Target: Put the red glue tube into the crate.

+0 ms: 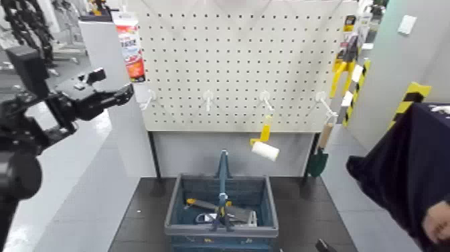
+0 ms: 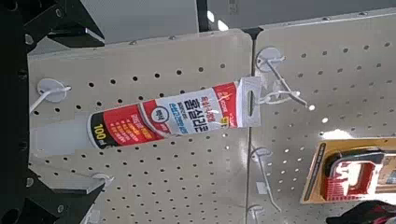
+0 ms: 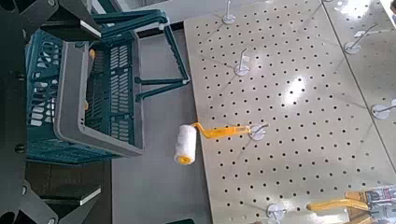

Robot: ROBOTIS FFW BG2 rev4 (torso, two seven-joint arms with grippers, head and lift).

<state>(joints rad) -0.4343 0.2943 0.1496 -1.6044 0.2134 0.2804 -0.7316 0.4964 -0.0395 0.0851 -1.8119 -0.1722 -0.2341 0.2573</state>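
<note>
Red and white, the glue tube [image 2: 187,117] hangs by its end tab from a hook [image 2: 285,89] high on the board's left side, upright as the head view has it, clear of the crate [image 1: 175,202] on the floor below. I have my left gripper [image 1: 127,94] raised beside it, fingers apart and nothing between them in a grip; the wrist view lines them up to either side of the tube's far end, presumably so they can close across its body and leave the tab free to slip off the hook. My right gripper [image 3: 98,112] waits outside the head view, its fingers also apart and empty. The crate, tools already inside, stands open in front of the board, its handle [image 1: 223,175] upright over the middle, so I judge the drop must go to one side of it. A roller [image 1: 265,150] and a trowel [image 1: 318,162] hang from other hooks. At right, a person's hand [image 1: 438,221] shows below a dark cloth [image 1: 402,151]. Closing squarely comes next; a crooked pinch could swing the tube away.
</note>
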